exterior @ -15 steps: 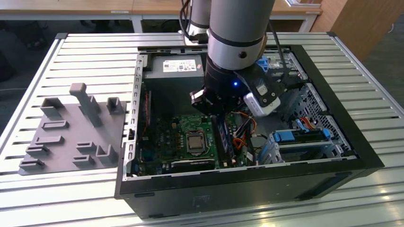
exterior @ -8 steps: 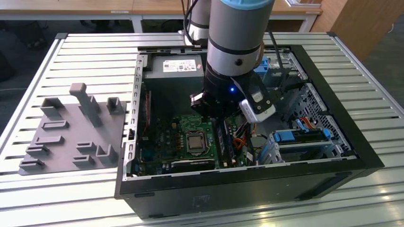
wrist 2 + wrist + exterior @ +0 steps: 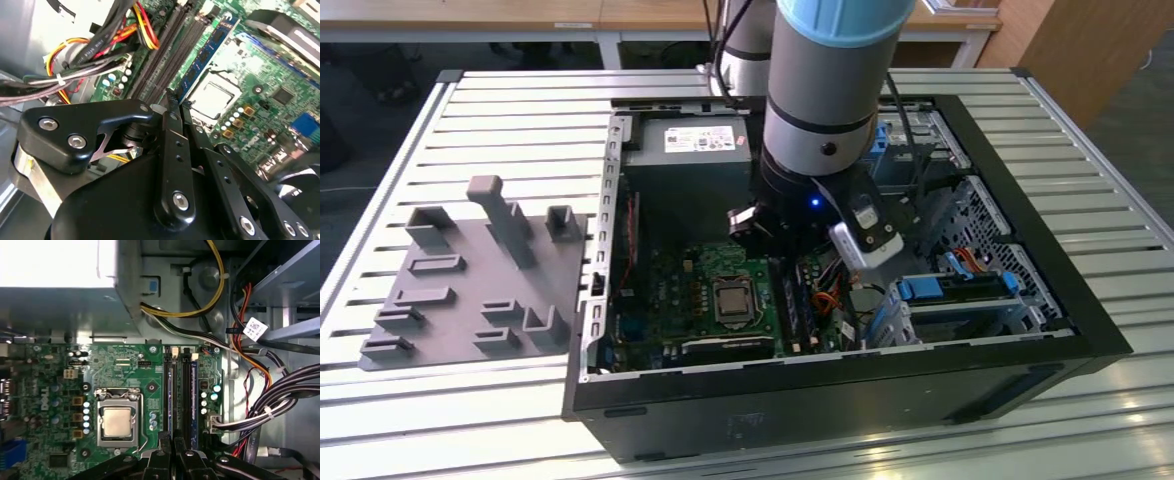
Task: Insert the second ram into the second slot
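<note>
The second ram (image 3: pixel 207 52) is a thin blue stick standing on edge in a memory slot beside the CPU socket (image 3: pixel 212 97). In the first wrist view the ram (image 3: pixel 170 400) shows edge-on as a narrow bluish strip. My gripper (image 3: pixel 179 104) is shut, its black fingertips together right at the stick's near end. Whether they press on it or pinch it I cannot tell. In the first wrist view my gripper (image 3: pixel 172 442) lines up with that slot row. In the exterior view the gripper (image 3: pixel 771 248) hangs low inside the open computer case (image 3: pixel 1067 300), above the motherboard.
Bundled cables (image 3: pixel 270 405) crowd one side of the slots, and the power supply (image 3: pixel 687 150) sits at the back of the case. Light-blue drive-bay clips (image 3: pixel 941 290) are at the exterior view's right. A grey fixture plate (image 3: pixel 467 290) lies on the slatted table, left of the case.
</note>
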### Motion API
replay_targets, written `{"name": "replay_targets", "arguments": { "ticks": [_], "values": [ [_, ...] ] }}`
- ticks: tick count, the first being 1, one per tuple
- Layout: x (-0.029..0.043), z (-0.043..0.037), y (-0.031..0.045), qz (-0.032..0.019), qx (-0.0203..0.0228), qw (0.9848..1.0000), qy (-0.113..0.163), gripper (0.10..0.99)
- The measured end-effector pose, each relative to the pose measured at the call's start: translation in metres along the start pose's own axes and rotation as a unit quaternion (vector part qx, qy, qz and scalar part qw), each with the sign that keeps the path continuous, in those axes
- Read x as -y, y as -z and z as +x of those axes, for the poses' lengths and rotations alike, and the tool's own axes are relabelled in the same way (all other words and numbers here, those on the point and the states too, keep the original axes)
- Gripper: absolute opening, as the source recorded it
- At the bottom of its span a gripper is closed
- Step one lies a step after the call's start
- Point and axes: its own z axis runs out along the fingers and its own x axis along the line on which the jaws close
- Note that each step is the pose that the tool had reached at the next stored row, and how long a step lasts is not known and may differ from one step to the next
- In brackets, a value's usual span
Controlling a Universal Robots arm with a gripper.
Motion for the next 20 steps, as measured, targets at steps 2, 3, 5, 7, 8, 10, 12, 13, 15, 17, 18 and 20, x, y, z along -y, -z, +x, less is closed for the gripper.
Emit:
{"name": "replay_targets", "arguments": {
  "ticks": [2, 3, 5, 7, 8, 10, 12, 13, 15, 17, 18, 20],
  "values": [
    [0.0001, -0.0017, -0.0034, 0.0001, -0.0001, 1.0, 0.0, 0.137],
    [0.0001, -0.0017, -0.0045, 0.0, -0.0001, 1.0, 0.0, 0.137],
    [0.0002, -0.0017, -0.0069, 0.0002, -0.0004, 1.0, 0.0, 0.137],
    [0.0002, -0.0018, -0.0105, 0.0002, -0.0008, 1.0, 0.0, 0.137],
    [0.0002, -0.0018, -0.0123, 0.0002, -0.0008, 1.0, -0.001, 0.137],
    [0.0, -0.0018, -0.0152, 0.0002, -0.0008, 1.0, -0.003, 0.137],
    [0.0001, -0.0018, -0.0166, 0.0002, -0.0008, 1.0, -0.003, 0.137],
    [0.0001, -0.0017, -0.0169, 0.0003, -0.0008, 1.0, -0.003, 0.137],
    [0.0001, -0.0017, -0.0172, 0.0003, -0.0008, 1.0, -0.003, 0.137],
    [0.0001, -0.0017, -0.0187, 0.0001, -0.0008, 1.0, -0.003, 0.137],
    [0.0002, -0.0019, -0.0195, 0.0002, -0.0008, 1.0, -0.003, 0.137],
    [0.0002, -0.0022, -0.0205, 0.0003, -0.0008, 1.0, -0.004, 0.137]
  ]
}}
